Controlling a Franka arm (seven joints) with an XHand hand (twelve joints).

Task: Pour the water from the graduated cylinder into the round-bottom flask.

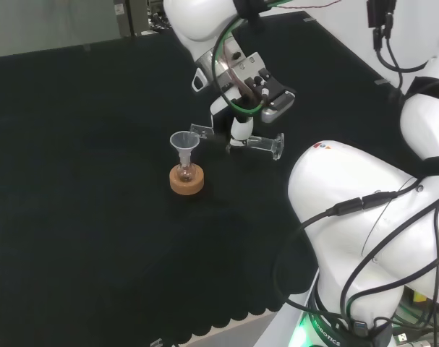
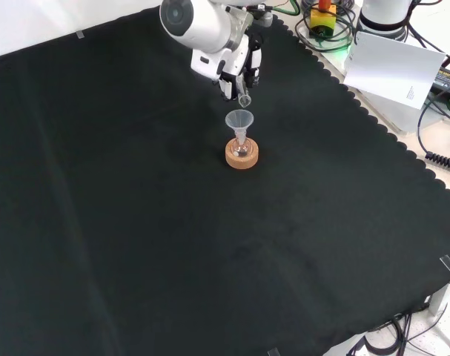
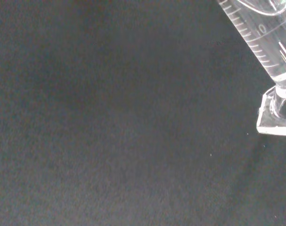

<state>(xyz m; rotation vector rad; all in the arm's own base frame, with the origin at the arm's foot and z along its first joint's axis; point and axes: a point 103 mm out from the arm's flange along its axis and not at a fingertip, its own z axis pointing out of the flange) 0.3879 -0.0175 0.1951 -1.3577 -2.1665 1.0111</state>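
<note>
**Cylinder held on its side above the funnel**

The graduated cylinder (image 1: 259,142) is seen lying nearly level in the air in the head view, its flat foot pointing to the right and its mouth to the left, just above and beside the rim of a clear funnel (image 1: 184,142). In the wrist view the cylinder's (image 3: 263,42) printed scale and its square clear foot are seen close against the dark cloth. In the front view only the cylinder's open end (image 2: 244,99) can be made out, just above the funnel (image 2: 239,121). Whether water is left in the cylinder cannot be told.

The cylinder is gripped around its middle by the hand (image 1: 239,130), whose white fingers are curled about the tube in the head view. In the front view the hand (image 2: 236,74) is seen just above the funnel, below the arm's white link.

The funnel is set upright in the neck of the small round-bottom flask (image 1: 184,173), which is seated in a cork ring (image 1: 186,181). In the front view the flask (image 2: 242,148) and the cork ring (image 2: 242,156) are found near the middle of the upper half of the black cloth (image 2: 136,222).
</note>
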